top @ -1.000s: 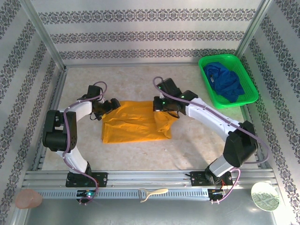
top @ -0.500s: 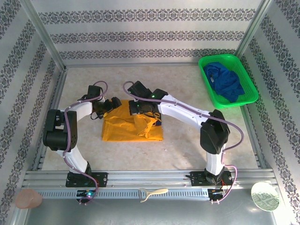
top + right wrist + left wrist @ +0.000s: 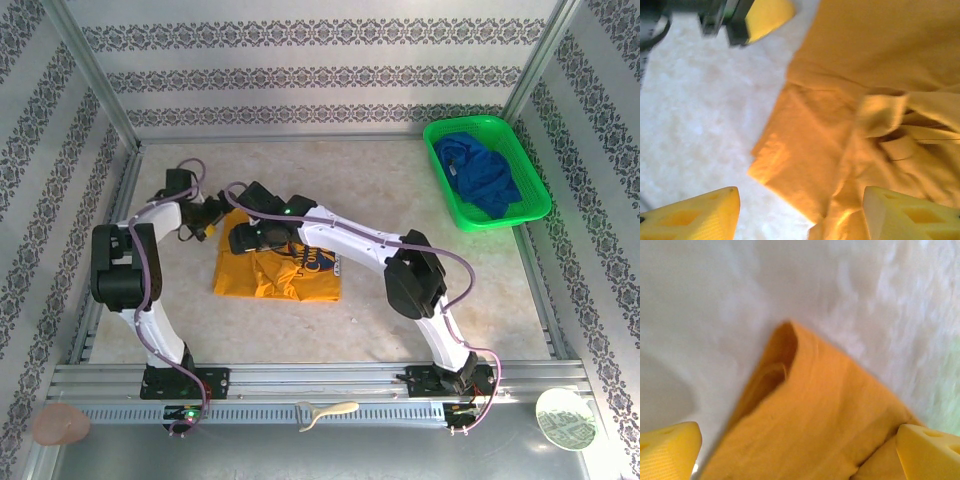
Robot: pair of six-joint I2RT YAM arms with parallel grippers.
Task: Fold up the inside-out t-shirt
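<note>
While the left gripper (image 3: 800,455) and right gripper (image 3: 800,216) gape, the t-shirt (image 3: 265,278) lies beneath both.

Far right: a green basket (image 3: 465,121) holding a dark blue garment (image 3: 482,175), on the pale marbled table (image 3: 380,175). Near strip, nearer than the metal rail (image 3: 320,380): pink lump (image 3: 60,425) at left, cream utensil (image 3: 327,412) at centre, round patterned disc (image 3: 566,420) at right.

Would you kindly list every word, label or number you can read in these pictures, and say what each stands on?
No text can be read.
t-shirt: a blue and white print shows in the top view, too small and blurred to read.
In both wrist views the cloth is plain, with no lettering.
</note>
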